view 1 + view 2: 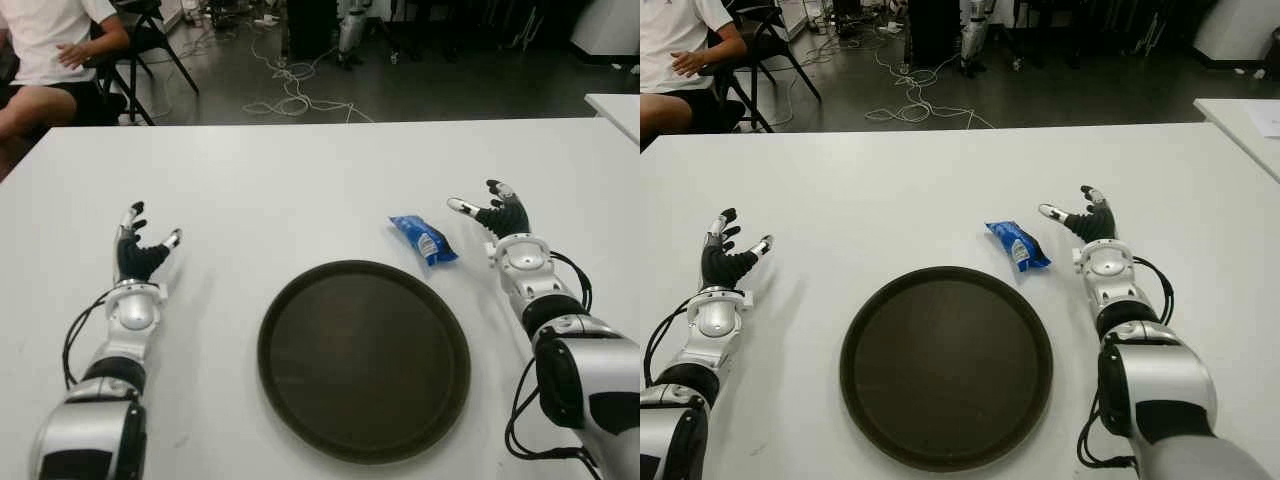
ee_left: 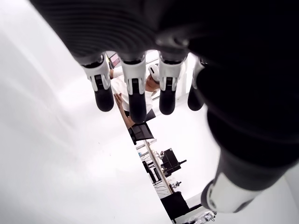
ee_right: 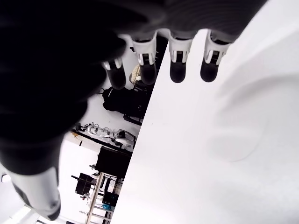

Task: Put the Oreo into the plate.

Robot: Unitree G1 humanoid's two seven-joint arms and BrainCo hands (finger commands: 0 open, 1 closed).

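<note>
The blue Oreo pack [image 1: 423, 240] lay on the white counter [image 1: 300, 190] just beyond the dark plate [image 1: 364, 358], and the right hand [image 1: 493, 214], fingers spread and empty, needed to swing inward, pinching it across its narrow width, while the left hand [image 1: 140, 245] showed open, left of the plate.

Left black-fingered silver robot hand [image 1: 141, 252] at left, fingers spread, empty. Right black-fingered silver robot hand [image 1: 497, 214] at right, fingers spread, empty. Both forearms extend forward.
</note>
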